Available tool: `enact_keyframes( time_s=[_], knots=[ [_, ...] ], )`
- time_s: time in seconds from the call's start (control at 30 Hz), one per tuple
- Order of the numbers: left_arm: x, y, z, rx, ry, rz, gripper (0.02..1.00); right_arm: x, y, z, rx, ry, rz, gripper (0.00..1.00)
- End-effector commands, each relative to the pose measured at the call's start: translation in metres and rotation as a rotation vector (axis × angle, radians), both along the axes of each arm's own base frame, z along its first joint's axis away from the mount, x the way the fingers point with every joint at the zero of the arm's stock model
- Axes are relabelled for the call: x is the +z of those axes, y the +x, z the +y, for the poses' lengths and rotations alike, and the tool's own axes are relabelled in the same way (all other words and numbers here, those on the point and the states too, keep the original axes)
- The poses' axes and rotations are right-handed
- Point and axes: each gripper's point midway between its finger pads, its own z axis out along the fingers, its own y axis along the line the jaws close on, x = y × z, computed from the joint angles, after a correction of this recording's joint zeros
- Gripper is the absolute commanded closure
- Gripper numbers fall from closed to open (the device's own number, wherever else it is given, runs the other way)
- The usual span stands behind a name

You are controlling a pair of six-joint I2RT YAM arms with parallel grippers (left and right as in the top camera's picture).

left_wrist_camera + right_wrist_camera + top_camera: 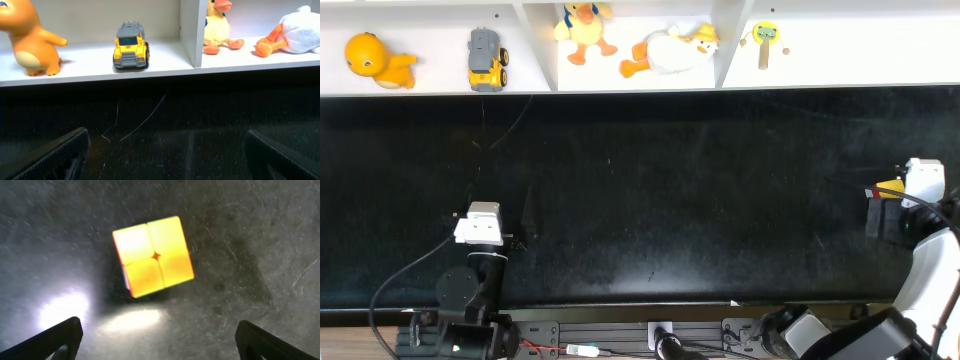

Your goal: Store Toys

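Our right gripper [159, 339] hangs released, fingers spread, directly above the small yellow plastic puzzle cube [153, 256], whose faces sit skewed to them.

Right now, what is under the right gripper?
A yellow puzzle cube lies on the black table beneath the open right gripper. Its underside is hidden.
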Motion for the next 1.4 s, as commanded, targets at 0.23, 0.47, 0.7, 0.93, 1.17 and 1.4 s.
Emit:
enact_keyframes(
  time_s=[0.23, 0.47, 0.7, 0.93, 1.17, 1.4],
  knots=[
    [0.001, -0.001, -0.002, -0.011, 0.009, -0.01, 0.02, -0.017, -0.016, -0.024, 0.01, -0.074, -0.027, 0.016],
    [0.001, -0.001, -0.002, -0.012, 0.009, -0.01, 0.02, -0.018, 0.006, -0.014, 0.064, 0.004, -0.143, 0.001],
    [0.001, -0.001, -0.002, -0.011, 0.009, -0.01, 0.023, -0.02, 0.017, -0.019, 0.081, 0.004, -0.186, 0.005],
    [0.001, -0.001, -0.002, -0.011, 0.009, -0.01, 0.02, -0.03, 0.02, -0.02, 0.066, 0.029, -0.185, 0.005],
    [0.001, -0.001, -0.002, -0.011, 0.009, -0.01, 0.02, -0.041, 0.028, -0.012, 0.075, 0.085, -0.192, 0.003],
    [0.001, -0.001, -0.002, -0.011, 0.009, -0.01, 0.018, -0.042, 0.037, -0.011, 0.058, 0.093, -0.212, 0.066]
  ],
)
